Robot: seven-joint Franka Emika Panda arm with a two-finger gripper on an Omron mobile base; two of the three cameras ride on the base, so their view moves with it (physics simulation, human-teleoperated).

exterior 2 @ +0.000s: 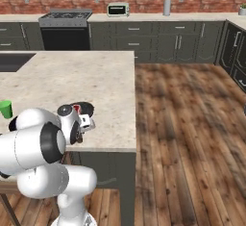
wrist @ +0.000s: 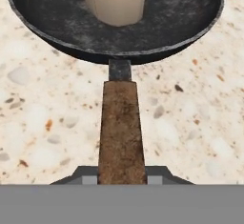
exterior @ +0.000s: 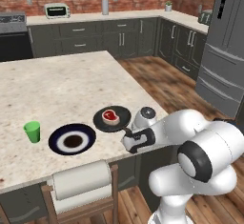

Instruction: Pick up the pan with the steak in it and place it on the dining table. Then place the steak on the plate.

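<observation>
Brick walls and dark cupboards go round this kitchen, and a wooden floor runs past the big dining table (exterior: 57, 85) with its speckled stone top. On that table, near the front edge, sit a round plate (exterior: 72, 139) with a dark blue rim and a small green cup (exterior: 32, 131) beside it. Just to the other side of the plate is the black pan (exterior: 112, 118), very close to it, though I cannot tell if they touch.

Inside the pan lies the little red steak (exterior: 111, 116) with its pale fat edge.

From the hand view, the pan's long brown handle (wrist: 121, 132) runs straight back into the gripper (wrist: 122, 179). The gripper is closed tight on the end of that handle, one finger on each side. So the pan is out in front of the pincer, and the steak is farther out again, near the middle of the pan.

I think the first job is nearly done, because the pan looks to be over the table or resting on it. Next the pincer would need to let go of the handle, back away, and then come down over the steak to lift it across to the plate.
</observation>
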